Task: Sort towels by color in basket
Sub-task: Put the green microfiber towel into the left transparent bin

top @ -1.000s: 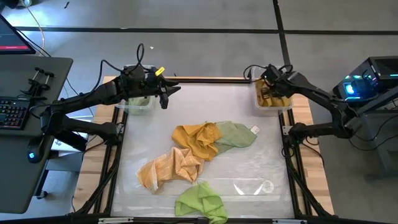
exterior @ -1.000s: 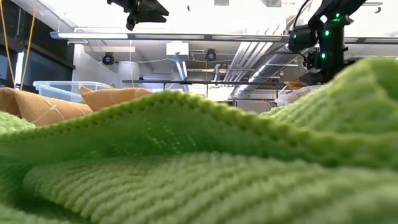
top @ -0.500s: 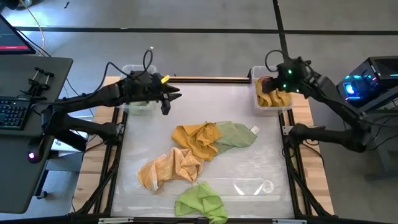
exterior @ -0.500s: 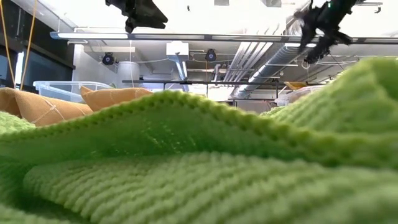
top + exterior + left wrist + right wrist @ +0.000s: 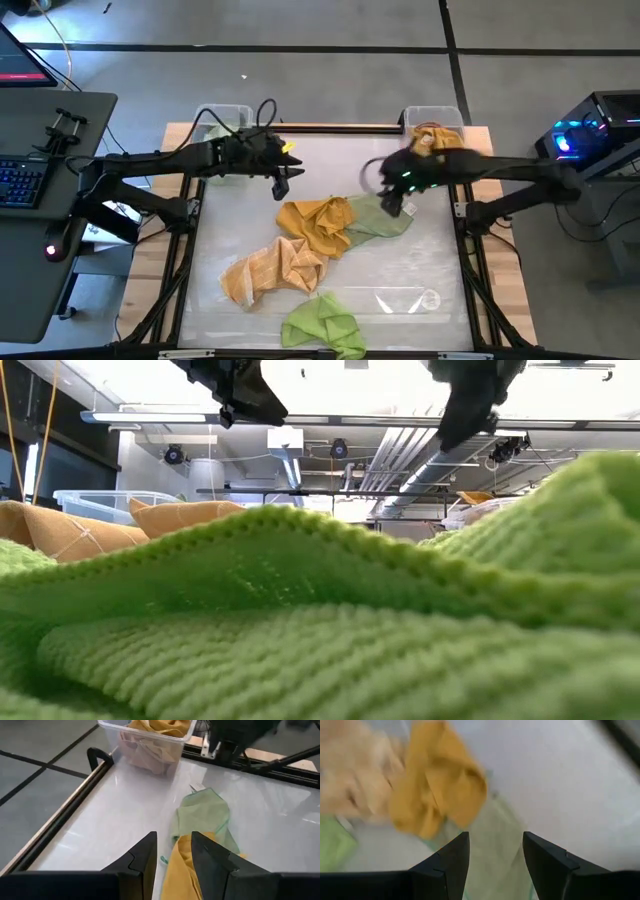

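Four towels lie on the white table top. The mustard yellow towel (image 5: 318,222) overlaps the pale sage green towel (image 5: 382,214) on its right. The light orange-tan towel (image 5: 270,270) lies nearer, and the lime green towel (image 5: 322,325) sits at the near edge, filling the low view (image 5: 320,630). My left gripper (image 5: 281,186) hovers open just beyond the mustard towel (image 5: 182,870). My right gripper (image 5: 396,205) hovers open over the sage towel (image 5: 495,850). Neither one holds anything. A pink-brown towel (image 5: 145,752) sits in the right bin.
A clear bin (image 5: 224,114) stands at the table's far left corner. Another bin (image 5: 437,128) at the far right corner holds yellow and pink-brown cloth (image 5: 150,740). A black rail (image 5: 340,127) runs along the far edge. Bare table top (image 5: 420,270) lies to the near right.
My right gripper has left the right bin and swung toward the table's near-left, rising over the sage towel. My left gripper has moved from the left bin toward the table's right and near side, up to the mustard towel. The towels on the table have not moved.
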You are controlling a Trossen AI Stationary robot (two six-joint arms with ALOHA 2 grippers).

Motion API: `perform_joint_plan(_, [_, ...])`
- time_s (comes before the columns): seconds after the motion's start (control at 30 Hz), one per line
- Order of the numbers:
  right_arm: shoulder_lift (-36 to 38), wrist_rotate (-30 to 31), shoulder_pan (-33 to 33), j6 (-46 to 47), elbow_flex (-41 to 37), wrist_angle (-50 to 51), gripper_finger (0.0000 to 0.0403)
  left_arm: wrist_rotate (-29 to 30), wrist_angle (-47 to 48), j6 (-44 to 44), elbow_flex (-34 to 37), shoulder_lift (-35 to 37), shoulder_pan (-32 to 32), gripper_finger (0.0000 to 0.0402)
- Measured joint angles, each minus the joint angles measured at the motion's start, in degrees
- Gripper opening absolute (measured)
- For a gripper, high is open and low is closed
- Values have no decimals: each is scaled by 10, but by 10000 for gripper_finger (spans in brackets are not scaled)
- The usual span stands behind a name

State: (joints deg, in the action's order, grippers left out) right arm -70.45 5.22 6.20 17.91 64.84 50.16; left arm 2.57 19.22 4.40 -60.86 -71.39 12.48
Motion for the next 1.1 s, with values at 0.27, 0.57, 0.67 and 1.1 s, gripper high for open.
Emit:
perform_joint_plan(0.27, [-197, -33, 26, -54, 0, -20, 174, -1, -1, 15, 0, 2, -22, 106])
perform_joint_plan(0.57, [-348, -74, 43, -22, 0, -54, 105, -1, 3, 29, 0, 2, -55, 106])
perform_joint_plan(0.67, [-352, -72, 43, 2, 1, -54, 47, -1, 2, 29, 0, 2, -63, 106])
perform_joint_plan(1.1, [-124, 29, 43, 106, -1, -82, 9, 45, -17, 27, 0, 2, -82, 106])
